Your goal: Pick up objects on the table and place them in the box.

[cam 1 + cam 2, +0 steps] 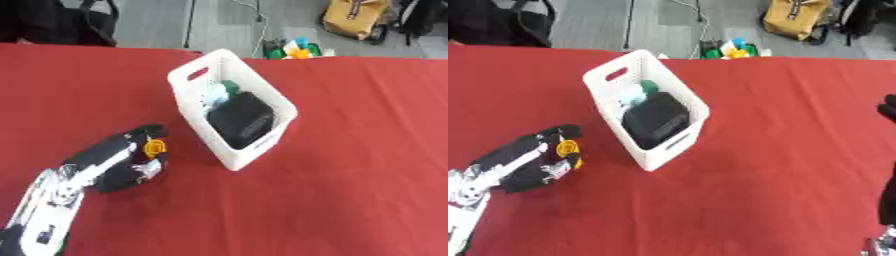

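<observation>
**Fingers round a yellow piece for the box**

Our left hand (122, 162) curls its fingers round a small yellow object (155, 147), just above the red tabletop (350, 175). The white box (229, 112), already holding dark and green things, stands just beyond, so next we lift and swing over its rim.

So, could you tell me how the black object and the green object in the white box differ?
The black object is much the larger, filling most of the white box, while the green object shows only as a small patch. The black one lies toward the box's near end; the green one sits at the far end, partly hidden behind it. Both are inside the box, clear of the left hand, which is outside it.
</observation>
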Controlling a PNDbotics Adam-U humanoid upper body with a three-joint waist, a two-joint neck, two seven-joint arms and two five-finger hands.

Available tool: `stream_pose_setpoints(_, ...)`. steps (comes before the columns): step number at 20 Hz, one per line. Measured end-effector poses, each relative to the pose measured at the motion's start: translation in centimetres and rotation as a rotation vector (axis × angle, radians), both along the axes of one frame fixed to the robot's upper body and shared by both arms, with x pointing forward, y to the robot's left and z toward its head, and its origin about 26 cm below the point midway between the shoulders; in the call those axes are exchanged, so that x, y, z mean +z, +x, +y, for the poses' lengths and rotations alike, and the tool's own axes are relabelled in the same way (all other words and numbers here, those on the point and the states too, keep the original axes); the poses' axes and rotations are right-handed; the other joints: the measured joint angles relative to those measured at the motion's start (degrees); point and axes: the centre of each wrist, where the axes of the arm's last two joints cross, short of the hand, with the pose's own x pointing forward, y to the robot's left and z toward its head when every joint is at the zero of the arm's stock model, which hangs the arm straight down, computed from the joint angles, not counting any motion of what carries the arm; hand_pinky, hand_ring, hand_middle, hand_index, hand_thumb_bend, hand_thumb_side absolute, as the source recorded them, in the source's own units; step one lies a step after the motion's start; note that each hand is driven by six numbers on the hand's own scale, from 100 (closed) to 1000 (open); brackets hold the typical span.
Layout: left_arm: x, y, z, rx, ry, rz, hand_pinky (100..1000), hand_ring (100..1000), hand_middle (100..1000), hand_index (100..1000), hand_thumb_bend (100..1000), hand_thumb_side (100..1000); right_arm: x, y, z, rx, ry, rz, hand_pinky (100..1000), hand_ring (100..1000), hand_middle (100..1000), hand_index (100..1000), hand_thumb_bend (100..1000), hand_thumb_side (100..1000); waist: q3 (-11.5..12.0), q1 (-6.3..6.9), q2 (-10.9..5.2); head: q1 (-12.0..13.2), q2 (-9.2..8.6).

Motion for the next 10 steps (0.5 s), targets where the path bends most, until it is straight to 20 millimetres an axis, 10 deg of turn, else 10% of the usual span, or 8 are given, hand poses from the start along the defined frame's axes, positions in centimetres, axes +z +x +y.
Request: stream_pose_setpoints(10, 0.02, 0.02, -0.01, -0.003, 0.015, 0.005, 1000, 1000, 1000, 1000, 131, 1000, 0.00, 0.00, 0.00, 0.005, 0.002, -0.002, 750, 744, 642, 748, 100, 993, 0.00, -0.07, 0.01, 0.01, -0.26)
